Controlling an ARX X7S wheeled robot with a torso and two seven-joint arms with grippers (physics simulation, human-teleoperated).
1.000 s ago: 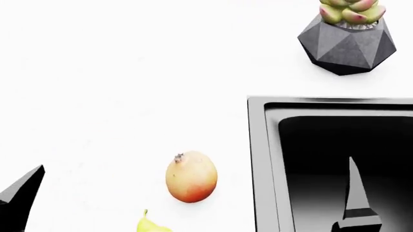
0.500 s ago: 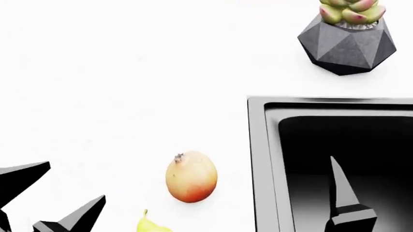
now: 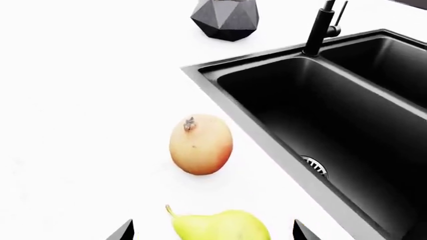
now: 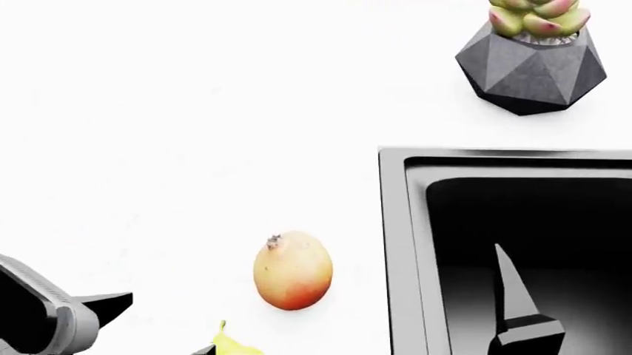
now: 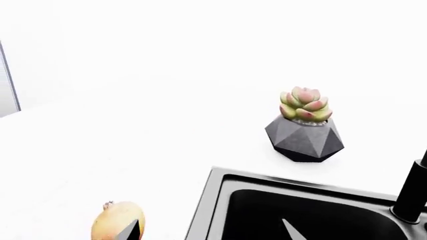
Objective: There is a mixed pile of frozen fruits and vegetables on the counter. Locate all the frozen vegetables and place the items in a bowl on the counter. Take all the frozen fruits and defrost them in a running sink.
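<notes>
Two frozen fruits lie on the white counter (image 4: 177, 148) left of the sink (image 4: 405, 244). They are an egg-shaped yellow-orange fruit (image 4: 292, 270) (image 3: 200, 145) and a yellow-green pear (image 3: 220, 226) (image 4: 232, 345) nearer to me. My left gripper (image 3: 213, 233) is open, with one fingertip on each side of the pear and apart from it. My right gripper (image 5: 212, 231) is open; in the head view one of its fingers (image 4: 513, 292) hangs over the dark sink basin. The frozen vegetables and the bowl are out of view.
A dark faceted plant pot (image 4: 531, 66) with a succulent stands on the counter behind the sink. A black faucet (image 3: 321, 27) rises at the sink's back rim. A steel drain (image 3: 313, 165) shows in the near basin.
My left gripper has come in from the lower left toward the pear. The right gripper's finger has drifted slightly left over the sink. The fruits have not moved.
</notes>
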